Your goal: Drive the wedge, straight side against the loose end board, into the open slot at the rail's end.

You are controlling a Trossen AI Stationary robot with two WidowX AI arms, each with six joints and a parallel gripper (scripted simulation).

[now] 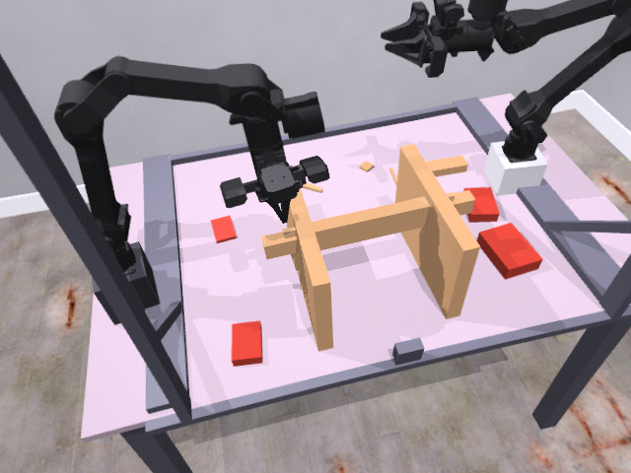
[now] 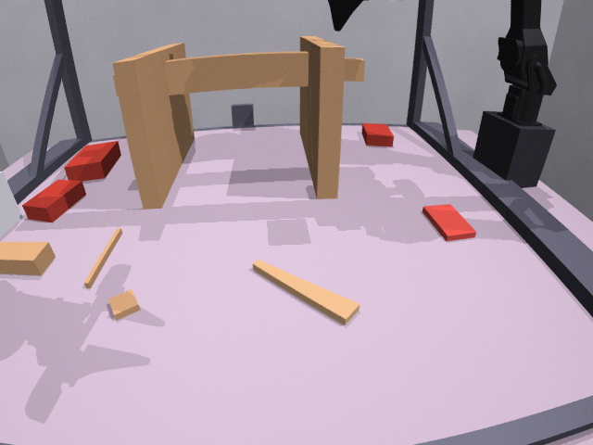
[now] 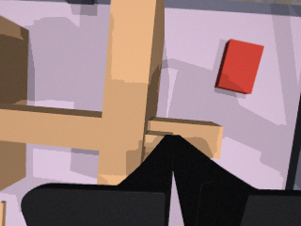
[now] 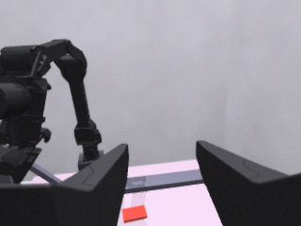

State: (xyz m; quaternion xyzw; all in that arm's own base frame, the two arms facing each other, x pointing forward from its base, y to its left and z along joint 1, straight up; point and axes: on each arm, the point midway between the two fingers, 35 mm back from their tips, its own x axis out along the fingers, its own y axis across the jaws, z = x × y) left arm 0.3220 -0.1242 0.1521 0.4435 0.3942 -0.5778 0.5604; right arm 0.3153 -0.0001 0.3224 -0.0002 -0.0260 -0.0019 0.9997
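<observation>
A wooden rail [image 1: 367, 224] runs through two upright end boards. The nearer end board [image 1: 311, 269] stands close to my left arm and the far end board [image 1: 438, 229] stands by the red blocks. My left gripper [image 1: 282, 216] is shut and points down just above the rail's end [image 3: 188, 137], outside the nearer board [image 3: 129, 89]. In the left wrist view its fingertips [image 3: 171, 141] meet with nothing visible between them. A long wedge [image 2: 306, 292] lies flat on the table, apart from the frame. My right gripper [image 1: 402, 40] is open and empty, high above the table's back.
Red blocks lie at the front left [image 1: 246, 342], left [image 1: 224, 228] and right [image 1: 509, 249]. A thin stick [image 2: 103, 257], a small cube [image 2: 123, 304] and a tan block [image 2: 23, 257] lie behind the frame. The right arm's white base [image 1: 515, 170] stands at the back right.
</observation>
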